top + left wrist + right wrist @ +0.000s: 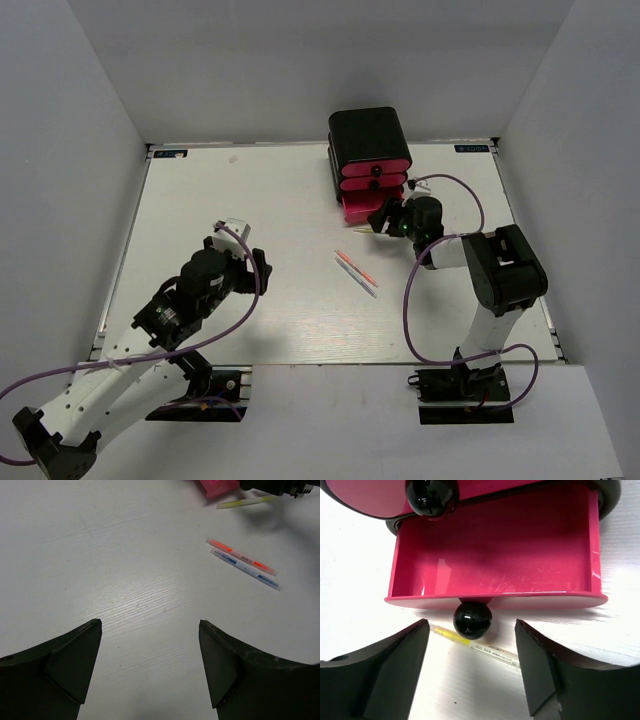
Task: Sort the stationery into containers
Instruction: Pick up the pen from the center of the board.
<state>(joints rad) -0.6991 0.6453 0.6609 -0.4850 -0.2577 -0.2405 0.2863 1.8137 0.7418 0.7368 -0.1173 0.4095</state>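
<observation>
The black box with pink-red drawers (368,150) stands at the table's far middle. Its bottom drawer (495,550) is pulled out and looks empty. My right gripper (472,627) is open just in front of that drawer's black knob (472,619), touching nothing. A thin yellow pen (475,646) lies on the table under the knob, between the fingers; it also shows in the left wrist view (245,502). An orange pen (354,265) and a blue pen (362,279) lie side by side mid-table. My left gripper (232,232) is open and empty, left of the pens.
The white table (250,290) is walled by grey panels on three sides. A purple cable (455,185) loops from the right arm beside the box. The two upper drawers are shut.
</observation>
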